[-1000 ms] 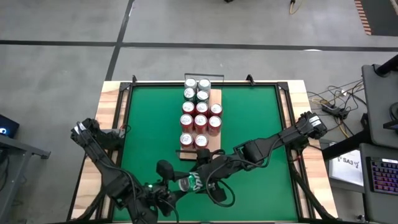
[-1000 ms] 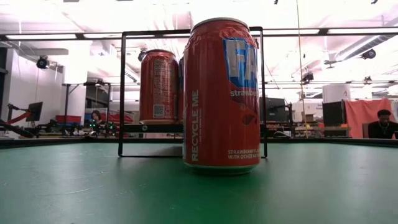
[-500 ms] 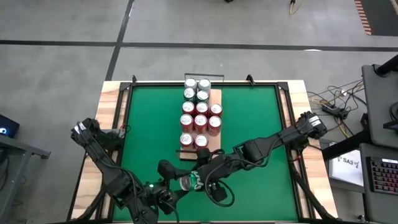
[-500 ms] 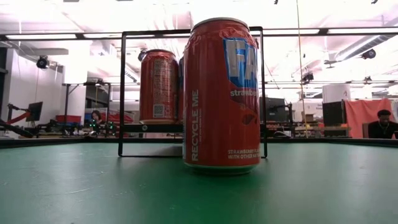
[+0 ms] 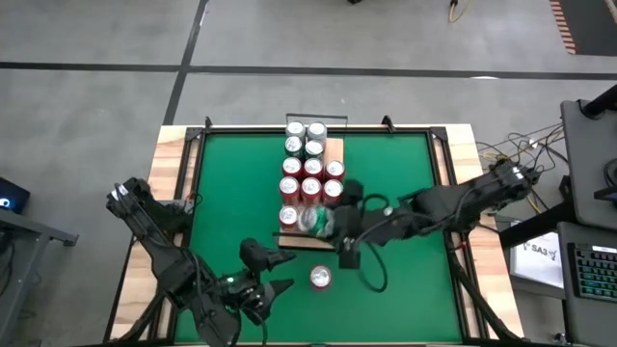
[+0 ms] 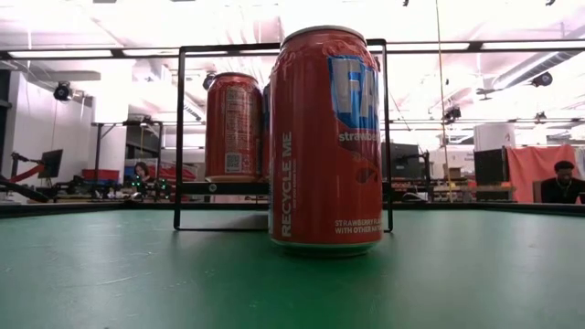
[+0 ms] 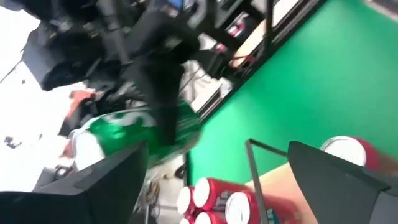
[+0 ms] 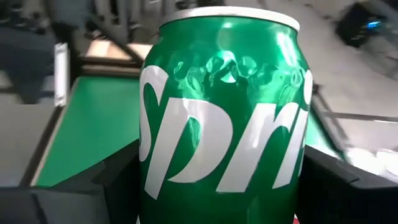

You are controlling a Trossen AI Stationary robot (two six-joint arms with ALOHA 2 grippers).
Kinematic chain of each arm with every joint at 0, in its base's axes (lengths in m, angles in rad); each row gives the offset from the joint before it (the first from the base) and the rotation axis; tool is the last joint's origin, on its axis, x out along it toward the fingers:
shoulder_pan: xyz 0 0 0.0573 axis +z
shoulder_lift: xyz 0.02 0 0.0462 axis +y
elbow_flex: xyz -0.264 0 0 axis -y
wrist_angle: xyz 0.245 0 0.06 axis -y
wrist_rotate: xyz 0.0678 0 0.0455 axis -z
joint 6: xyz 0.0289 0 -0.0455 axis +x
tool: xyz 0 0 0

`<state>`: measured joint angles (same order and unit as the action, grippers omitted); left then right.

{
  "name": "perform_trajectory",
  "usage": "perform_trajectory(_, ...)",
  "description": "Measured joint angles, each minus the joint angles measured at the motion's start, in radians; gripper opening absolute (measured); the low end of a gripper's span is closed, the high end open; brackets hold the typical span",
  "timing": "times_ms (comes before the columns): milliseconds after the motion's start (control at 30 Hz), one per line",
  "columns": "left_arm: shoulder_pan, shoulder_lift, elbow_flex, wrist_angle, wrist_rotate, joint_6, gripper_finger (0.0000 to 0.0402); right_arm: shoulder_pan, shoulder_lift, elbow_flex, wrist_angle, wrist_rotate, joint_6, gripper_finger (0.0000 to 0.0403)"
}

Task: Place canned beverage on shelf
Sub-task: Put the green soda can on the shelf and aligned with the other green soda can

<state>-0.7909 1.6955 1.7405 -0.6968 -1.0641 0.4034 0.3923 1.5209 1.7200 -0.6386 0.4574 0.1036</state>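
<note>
The worktop (image 5: 172,164) carries a green mat (image 5: 231,193). Along the mat's middle lies the shelf (image 5: 335,150), a pale wood-grain board with black rails at its short ends. On the shelf stand upright cans: a green-and-silver group (image 5: 305,139) at the far end and red cans (image 5: 310,183) filling the rows behind them. One red can (image 5: 320,279) stands alone on the mat, just off the shelf's near end.

The right gripper (image 5: 326,223) is clenched around a green Sprite can (image 8: 224,112), held at the shelf's near end beside the last red cans. The left gripper (image 5: 275,286) stands released, fingers spread and holding nothing, near the lone red can.
</note>
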Motion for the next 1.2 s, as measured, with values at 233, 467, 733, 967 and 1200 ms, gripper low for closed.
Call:
perform_trajectory(233,0.078,-0.089,0.0,0.023,0.252,0.056,0.0364,-0.068,-0.126,-0.128,0.055,0.014,-0.03,0.0294)
perform_trajectory(467,0.2,-0.146,0.0,0.019,0.43,0.088,0.0364,-0.207,-0.224,-0.277,0.185,-0.045,-0.109,0.0294)
perform_trajectory(733,0.343,-0.16,-0.002,0.016,0.561,0.109,0.0364,-0.449,-0.324,-0.467,0.396,-0.294,-0.171,0.0294)
perform_trajectory(967,0.424,-0.195,-0.08,0.068,0.638,0.094,0.0364,-0.614,-0.368,-0.621,0.578,-0.452,-0.195,0.0294)
perform_trajectory(1200,0.457,-0.302,-0.332,0.32,0.639,0.088,0.0364,-0.73,-0.373,-0.755,0.75,-0.51,-0.211,0.0294)
